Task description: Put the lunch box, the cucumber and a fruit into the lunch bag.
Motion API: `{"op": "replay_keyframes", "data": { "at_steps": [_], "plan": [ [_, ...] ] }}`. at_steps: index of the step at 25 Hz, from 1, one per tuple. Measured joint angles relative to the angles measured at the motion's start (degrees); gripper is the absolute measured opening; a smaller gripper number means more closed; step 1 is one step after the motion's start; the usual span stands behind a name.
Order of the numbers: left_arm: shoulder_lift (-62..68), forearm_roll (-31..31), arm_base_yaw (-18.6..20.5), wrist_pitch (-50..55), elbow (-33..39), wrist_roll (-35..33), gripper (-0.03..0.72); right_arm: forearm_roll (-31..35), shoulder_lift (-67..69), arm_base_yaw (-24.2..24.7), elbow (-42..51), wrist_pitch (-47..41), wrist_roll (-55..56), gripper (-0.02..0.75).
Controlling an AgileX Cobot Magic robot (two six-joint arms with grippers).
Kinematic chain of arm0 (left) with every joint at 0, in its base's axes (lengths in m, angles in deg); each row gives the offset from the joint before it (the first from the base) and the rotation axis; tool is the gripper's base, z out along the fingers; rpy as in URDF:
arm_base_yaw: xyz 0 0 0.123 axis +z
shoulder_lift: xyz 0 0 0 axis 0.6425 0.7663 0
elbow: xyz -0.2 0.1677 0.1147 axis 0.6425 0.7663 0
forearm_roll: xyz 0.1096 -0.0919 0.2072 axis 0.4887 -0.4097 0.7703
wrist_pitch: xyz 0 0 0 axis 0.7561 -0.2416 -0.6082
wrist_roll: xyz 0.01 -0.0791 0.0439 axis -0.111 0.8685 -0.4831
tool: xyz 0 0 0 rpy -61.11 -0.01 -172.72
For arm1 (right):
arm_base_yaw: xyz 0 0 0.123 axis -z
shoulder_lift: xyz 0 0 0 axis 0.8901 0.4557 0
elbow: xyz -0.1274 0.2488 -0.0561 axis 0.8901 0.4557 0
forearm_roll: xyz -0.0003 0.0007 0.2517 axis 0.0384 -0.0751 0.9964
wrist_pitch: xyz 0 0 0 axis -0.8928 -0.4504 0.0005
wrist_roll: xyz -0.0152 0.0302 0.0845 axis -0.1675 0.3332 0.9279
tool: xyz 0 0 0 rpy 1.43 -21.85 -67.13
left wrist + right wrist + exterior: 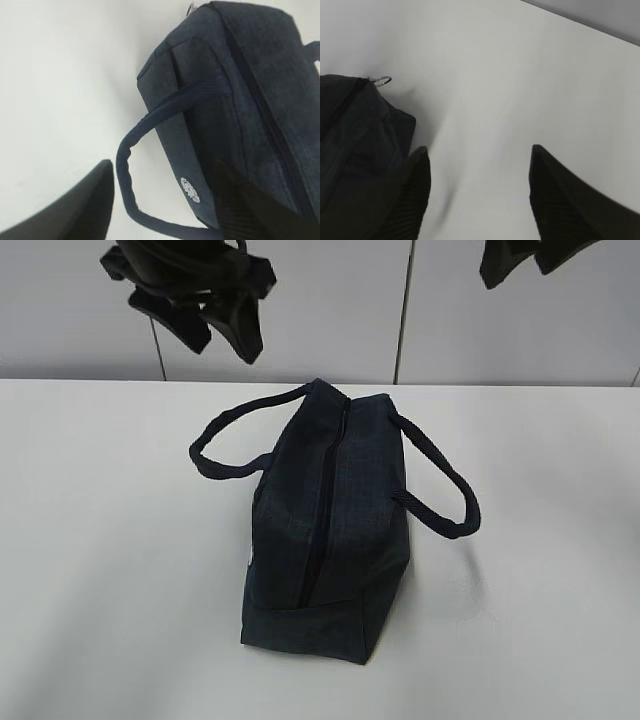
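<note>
Fingers point(165, 200) of both arms spread, holding nothing, above zipped bag point(330, 530); task looks finished, retreat next.

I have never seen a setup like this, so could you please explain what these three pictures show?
It is a two-armed robot at a white table. One camera looks from the front; the other two ride on the wrists, looking past each arm's tool. A dark navy lunch bag stands on the table with its zipper closed. The left tool hangs open beside the bag's handle, gripping nothing. The right tool is open and empty next to the bag's end with the ring pull.
</note>
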Motion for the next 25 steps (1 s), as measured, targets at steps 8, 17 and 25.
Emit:
{"op": "replay_keyframes", "data": {
  "at_steps": [8,17,25],
  "plan": [
    [-10.29,1.79,0.0,0.21,3.84,0.09,0.434,1.17,-14.18,0.0,7.66,-0.21,0.04,0.468],
    [-28.49,2.57,0.0,0.71,18.98,0.09,0.391,2.44,-36.88,0.0,24.82,-0.43,0.13,0.468],
    [-43.01,2.66,0.0,1.11,27.24,0.09,0.356,3.7,-57.92,0.0,42.18,-0.77,1.56,0.468]
  ]
}}
